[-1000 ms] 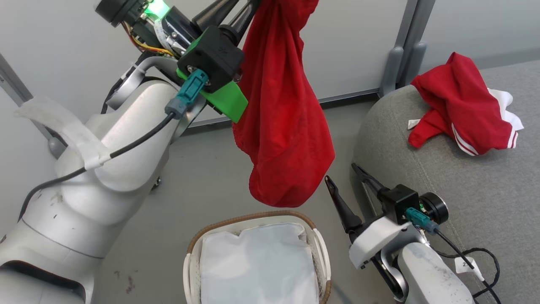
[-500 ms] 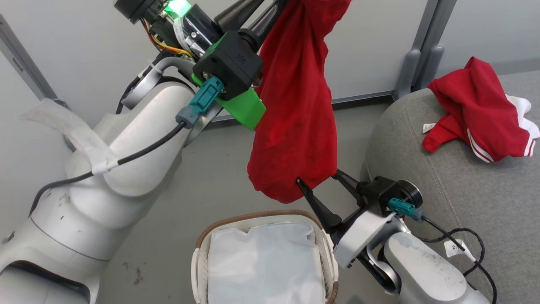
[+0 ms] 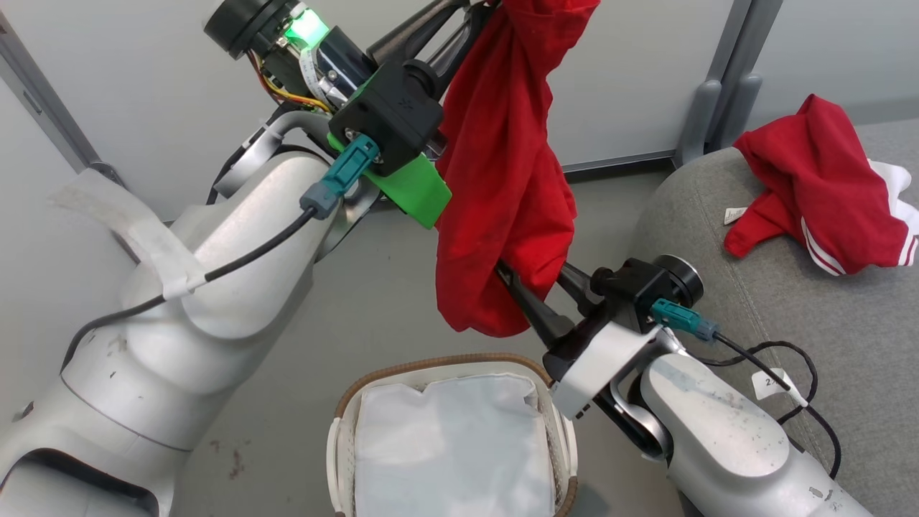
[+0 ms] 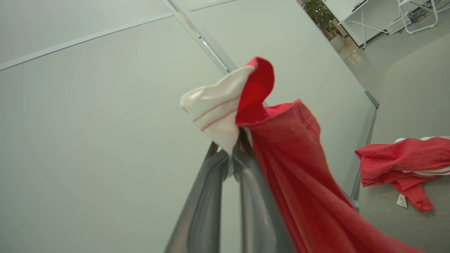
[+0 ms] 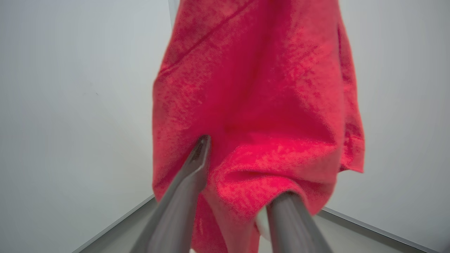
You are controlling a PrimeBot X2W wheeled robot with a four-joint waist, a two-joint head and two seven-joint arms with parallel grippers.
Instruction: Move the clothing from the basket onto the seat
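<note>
1. The fingertips of the left hand (image 4: 232, 154) are buried in the top of a hanging bright red soft fabric garment (image 3: 502, 179); they are clamped tight on a fold of it, with white striped trim poking out above; in the head view that top is cut off by the frame edge.
2. The right hand (image 3: 535, 283) reaches from the near right into the hanging garment's lower part; one long dark finger lies bare against the cloth, the other's tip is covered by a fold; fabric sits between them, but I cannot tell whether they pinch it; the right wrist view is blurred.
3. A small oval white perforated plastic basket with a brown woven rim (image 3: 431, 362) stands on the grey floor (image 3: 359, 309), near and central, below the hanging garment and apart from it; its near end is cut off; a white fabric liner (image 3: 449, 445) lies inside.
4. A large grey upholstered seat cushion (image 3: 790, 323) is on the right; a crumpled red garment with white stripe trim (image 3: 811, 194) lies on its far part.
5. A black cable with a white tag (image 3: 782, 384) lies on the seat beside the right forearm.
</note>
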